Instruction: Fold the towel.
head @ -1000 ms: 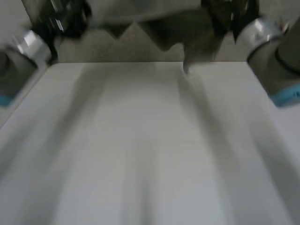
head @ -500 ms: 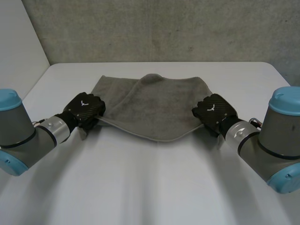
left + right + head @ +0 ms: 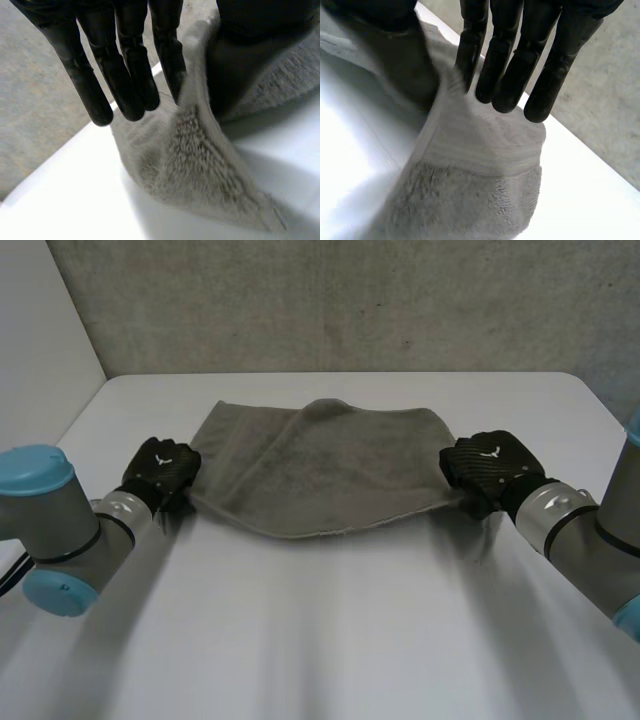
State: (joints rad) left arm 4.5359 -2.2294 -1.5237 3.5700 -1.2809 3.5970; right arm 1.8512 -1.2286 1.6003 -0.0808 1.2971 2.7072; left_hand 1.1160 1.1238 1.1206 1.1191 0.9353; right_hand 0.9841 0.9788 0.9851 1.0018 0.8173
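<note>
The fold is at its first step. The grey towel [image 3: 320, 465] lies on the far half of the white table [image 3: 320, 640], and its near edge curves between the hands. The left hand [image 3: 160, 468] pinches the near left corner and the right hand [image 3: 487, 462] the near right one, each apparently between straight fingers and thumb. Next, both corners should be pulled out and laid flat on the table.
</note>
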